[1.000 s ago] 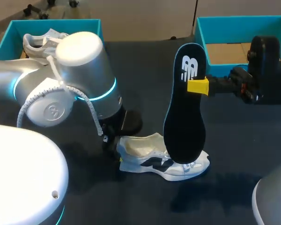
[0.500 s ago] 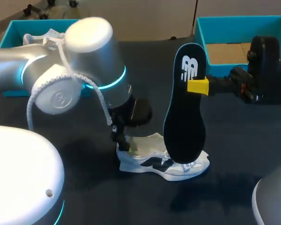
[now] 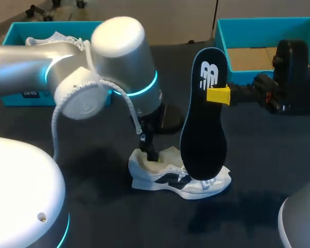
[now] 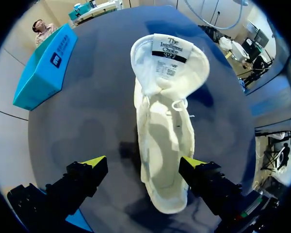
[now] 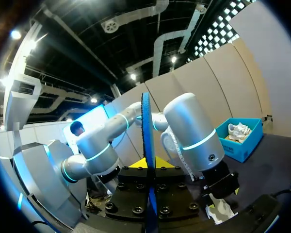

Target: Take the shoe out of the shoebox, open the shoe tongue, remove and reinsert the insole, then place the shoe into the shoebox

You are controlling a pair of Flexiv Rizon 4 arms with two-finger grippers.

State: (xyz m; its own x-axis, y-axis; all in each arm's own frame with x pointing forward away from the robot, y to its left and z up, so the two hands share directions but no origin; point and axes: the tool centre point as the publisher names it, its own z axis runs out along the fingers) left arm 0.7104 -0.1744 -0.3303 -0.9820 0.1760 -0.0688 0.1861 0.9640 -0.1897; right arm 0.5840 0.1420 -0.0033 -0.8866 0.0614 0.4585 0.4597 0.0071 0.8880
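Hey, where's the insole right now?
In the head view the insole stands upright just right of the middle, pinched near its top by the right hand, with its lower end over the shoe.

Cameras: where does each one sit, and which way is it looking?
Head view: above and behind, looking down on the table; left arm and right arm show.
Left wrist view: on that wrist, looking down past open left fingers into the shoe.
Right wrist view: on that wrist, looking along right fingers shut on the insole, towards the left arm.
Shared: all show the shoe.
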